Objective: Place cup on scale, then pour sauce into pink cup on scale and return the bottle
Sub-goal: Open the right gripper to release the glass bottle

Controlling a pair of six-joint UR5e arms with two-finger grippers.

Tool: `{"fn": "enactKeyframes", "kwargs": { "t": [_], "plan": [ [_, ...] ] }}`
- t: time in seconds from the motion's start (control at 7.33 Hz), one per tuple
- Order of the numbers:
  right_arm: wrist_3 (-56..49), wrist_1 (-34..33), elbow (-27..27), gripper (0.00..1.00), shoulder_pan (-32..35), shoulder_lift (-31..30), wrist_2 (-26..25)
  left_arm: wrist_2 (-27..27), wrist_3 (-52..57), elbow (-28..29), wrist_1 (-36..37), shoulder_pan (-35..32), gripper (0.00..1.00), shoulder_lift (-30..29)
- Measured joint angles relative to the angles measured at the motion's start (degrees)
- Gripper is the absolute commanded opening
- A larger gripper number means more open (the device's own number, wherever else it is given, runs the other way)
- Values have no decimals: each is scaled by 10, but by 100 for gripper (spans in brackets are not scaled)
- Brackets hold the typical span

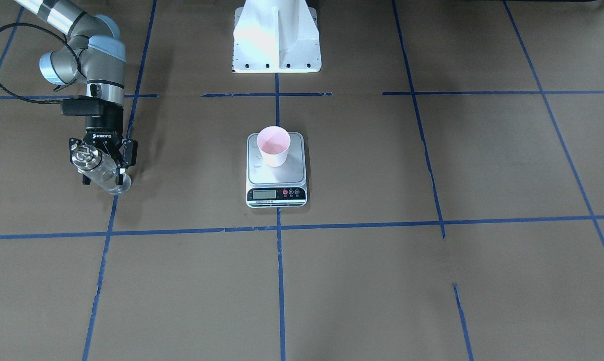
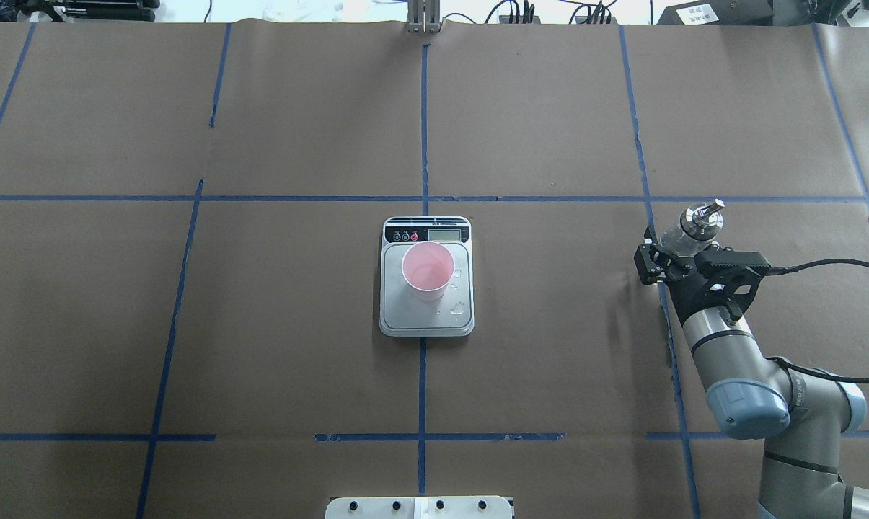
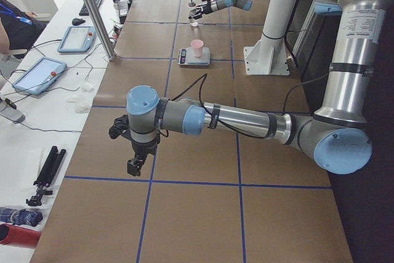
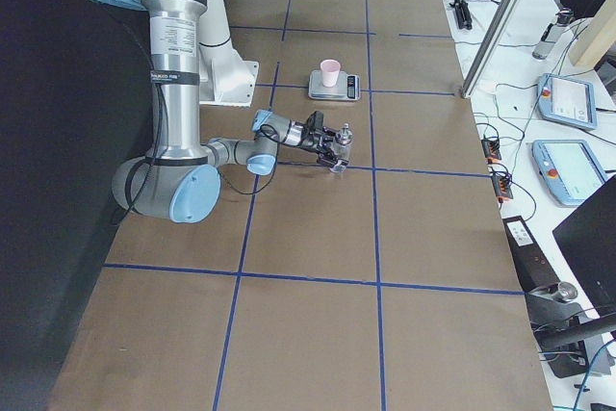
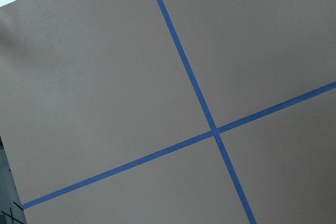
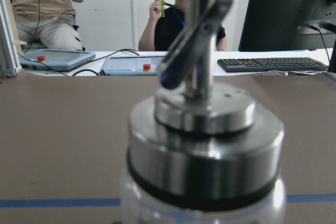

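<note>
The pink cup (image 1: 274, 145) stands upright on the scale (image 1: 276, 175) at the table's middle; it also shows in the overhead view (image 2: 428, 270). A few clear drops (image 2: 457, 308) lie on the steel platform. My right gripper (image 1: 104, 175) is far to the robot's right, its fingers on either side of the glass bottle (image 1: 106, 175), opening around it. The bottle (image 2: 683, 236) is upright, with its base at or just above the table. Its silver spout cap (image 6: 197, 108) fills the right wrist view. My left gripper (image 3: 136, 163) hangs over the table's left end; it is open.
The white robot pedestal (image 1: 276, 40) stands behind the scale. Blue tape lines (image 2: 423, 198) grid the brown table cover. Two operators (image 6: 173, 19) with tablets and a keyboard sit beyond the far table edge. The left wrist view shows mostly the table cover and tape (image 5: 212, 129).
</note>
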Motion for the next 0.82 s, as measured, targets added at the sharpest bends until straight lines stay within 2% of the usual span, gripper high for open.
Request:
{"fn": "enactKeyframes", "kwargs": {
  "t": [0.55, 0.82],
  "plan": [
    [-1, 2, 12, 100, -7, -7, 0, 1, 0, 0, 0, 0, 100, 0],
    [0, 2, 40, 100, -26, -40, -1, 1, 0, -1, 0, 0, 100, 0]
  ]
}}
